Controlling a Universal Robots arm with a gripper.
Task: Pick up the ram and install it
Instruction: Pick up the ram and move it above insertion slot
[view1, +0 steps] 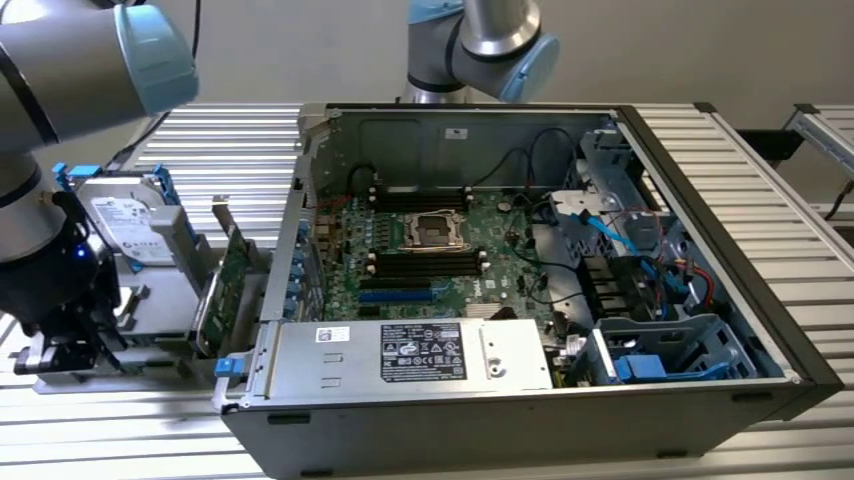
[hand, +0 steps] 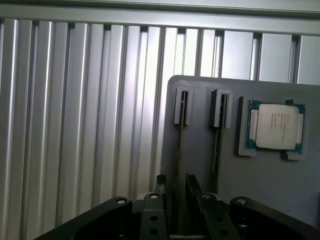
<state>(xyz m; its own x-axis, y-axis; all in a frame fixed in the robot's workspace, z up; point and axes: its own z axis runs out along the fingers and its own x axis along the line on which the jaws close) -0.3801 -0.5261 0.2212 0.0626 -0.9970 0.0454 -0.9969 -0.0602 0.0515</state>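
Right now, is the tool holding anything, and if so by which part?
Nothing is held. The open tool straddles the ram, which stands on edge in a slot of the grey holder; its fingers look clear of it on both sides.

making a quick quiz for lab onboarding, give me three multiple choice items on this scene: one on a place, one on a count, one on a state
1. Where does the processor sit?
A) in a recess of the grey tray
B) between the pincer's fingers
C) on top of the hard drive

2. How many slot clips does the grey tray carry?
A) one
B) two
C) four

3. How does the pincer stand?
A) shut on the processor
B) open, one finger on each side of the edge-on ram
C) shut with nothing near it

Answers:
1 A, the wrist view shows the chip framed in the tray beside the clips.
2 B, two clips stand side by side.
3 B, a gap shows between each finger and the thin stick.
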